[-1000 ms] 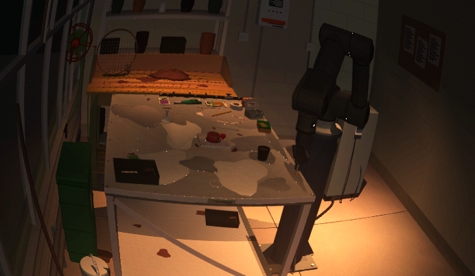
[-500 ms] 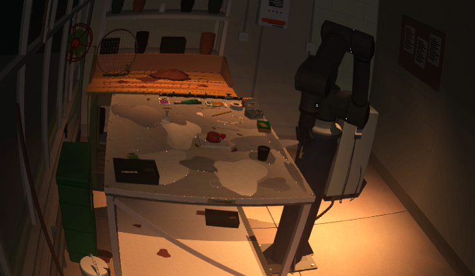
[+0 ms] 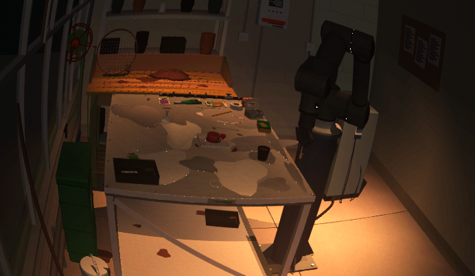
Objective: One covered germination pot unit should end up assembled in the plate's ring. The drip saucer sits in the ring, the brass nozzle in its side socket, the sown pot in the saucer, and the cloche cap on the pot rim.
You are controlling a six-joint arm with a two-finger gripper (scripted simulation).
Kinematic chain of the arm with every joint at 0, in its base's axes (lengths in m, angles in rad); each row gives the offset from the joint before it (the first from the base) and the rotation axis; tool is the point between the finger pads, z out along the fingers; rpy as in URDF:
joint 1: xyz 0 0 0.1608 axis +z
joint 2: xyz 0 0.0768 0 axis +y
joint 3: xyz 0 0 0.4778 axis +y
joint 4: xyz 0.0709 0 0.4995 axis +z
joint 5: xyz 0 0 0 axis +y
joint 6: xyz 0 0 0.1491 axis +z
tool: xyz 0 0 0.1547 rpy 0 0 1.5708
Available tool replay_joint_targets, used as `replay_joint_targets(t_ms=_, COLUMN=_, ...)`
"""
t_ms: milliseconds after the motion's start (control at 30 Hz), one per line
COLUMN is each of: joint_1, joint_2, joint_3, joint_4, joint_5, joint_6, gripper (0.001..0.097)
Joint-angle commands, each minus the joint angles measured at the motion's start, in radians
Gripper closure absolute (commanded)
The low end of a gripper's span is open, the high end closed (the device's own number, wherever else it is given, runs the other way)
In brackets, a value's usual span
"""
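Note:
The plate's ring is mostly hidden under the red drip saucer (image 3: 214, 136), which sits on the pale plate (image 3: 215, 142) at mid-table. The dark sown pot (image 3: 263, 153) stands upright on the table to the right of the plate and nearer the front, apart from it. My gripper (image 3: 301, 151) hangs past the table's right edge, level with the pot, closed on a small brass nozzle (image 3: 300, 153) that points downward. A pale cone-shaped piece, perhaps the cloche cap (image 3: 166, 118), stands farther back on the left; it is too small to be sure.
A wooden potting bench (image 3: 160, 77) with shelves stands behind the table. A black box (image 3: 136, 170) sits at the table's front left. Small items, among them a green block (image 3: 264, 126) and a grey tray (image 3: 253, 112), lie along the far right. A green bin (image 3: 76, 199) stands left.

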Motion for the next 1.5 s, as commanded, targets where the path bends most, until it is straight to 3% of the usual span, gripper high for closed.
replay_joint_targets(t_ms=0, joint_1=-0.001, joint_2=-0.001, joint_3=0.000, joint_4=0.000, joint_5=0.000, joint_6=-0.001, gripper=0.0901)
replay_joint_targets(t_ms=367, joint_1=-0.029, joint_2=-0.023, joint_3=0.030, joint_4=0.000, joint_5=-0.009, joint_6=-0.029, gripper=0.0901)
replay_joint_targets(t_ms=733, joint_1=-0.123, joint_2=-0.085, joint_3=0.114, joint_4=0.000, joint_5=-0.031, joint_6=-0.123, gripper=0.0901)
replay_joint_targets(t_ms=1467, joint_1=-0.519, joint_2=-0.211, joint_3=0.275, joint_4=0.000, joint_5=-0.066, joint_6=-0.519, gripper=0.0901)
